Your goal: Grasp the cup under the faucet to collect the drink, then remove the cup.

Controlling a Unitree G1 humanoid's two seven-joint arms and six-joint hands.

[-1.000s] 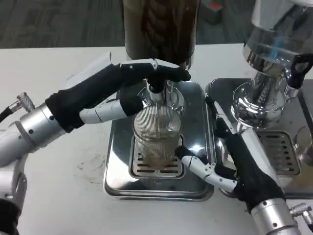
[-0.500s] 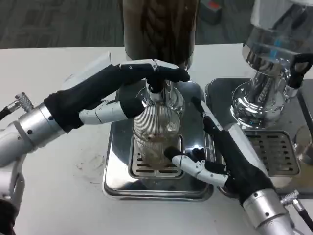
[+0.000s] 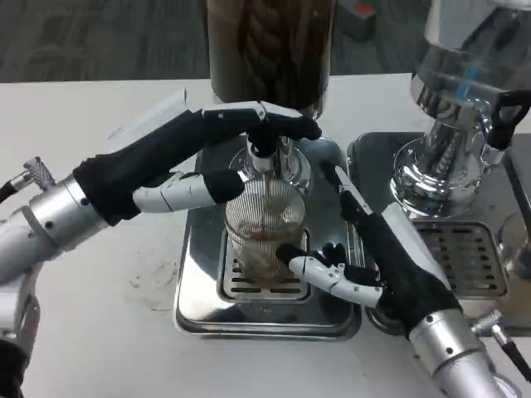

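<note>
Closing in from the tray's right edge, the right hand (image 3: pixel 377 265) now has its fingers spread, close to the cup's (image 3: pixel 265 228) side without gripping. That ribbed cup stands on the drip tray (image 3: pixel 199 282) under the faucet (image 3: pixel 267 153), which the left hand (image 3: pixel 178 162) presses, so filling seems underway.

Dispenser (image 3: pixel 270 50) top cut off — faucet (image 3: pixel 264 153) partly hidden by left hand (image 3: pixel 178 157).
</note>
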